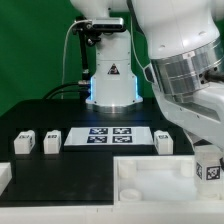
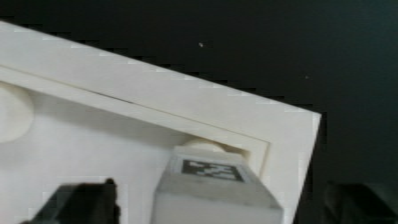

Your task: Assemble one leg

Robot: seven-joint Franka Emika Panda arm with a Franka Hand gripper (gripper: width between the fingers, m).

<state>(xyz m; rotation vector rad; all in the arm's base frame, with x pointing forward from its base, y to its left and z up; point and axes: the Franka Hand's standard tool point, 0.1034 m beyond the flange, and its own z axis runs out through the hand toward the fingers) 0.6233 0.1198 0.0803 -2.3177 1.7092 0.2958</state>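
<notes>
Tool [image 1: 208, 172] opens around leg [image 1: 208, 168] over black table [image 1: 60, 115], green backdrop [image 1: 30, 50].

The arm [image 1: 185, 70] reaches down at the exterior view's right, its claw [image 2: 187, 205] opening around a small white leg [image 2: 217, 180], fingers pointing downward.

Black table [image 1: 60, 118]: marker board [image 1: 108, 136], three legs [image 1: 51, 142], tray [image 1: 150, 178].

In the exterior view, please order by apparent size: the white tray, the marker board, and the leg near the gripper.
1. The tray, though nearest the camera.
2. The marker board.
3. The leg, clearly smallest.
</notes>
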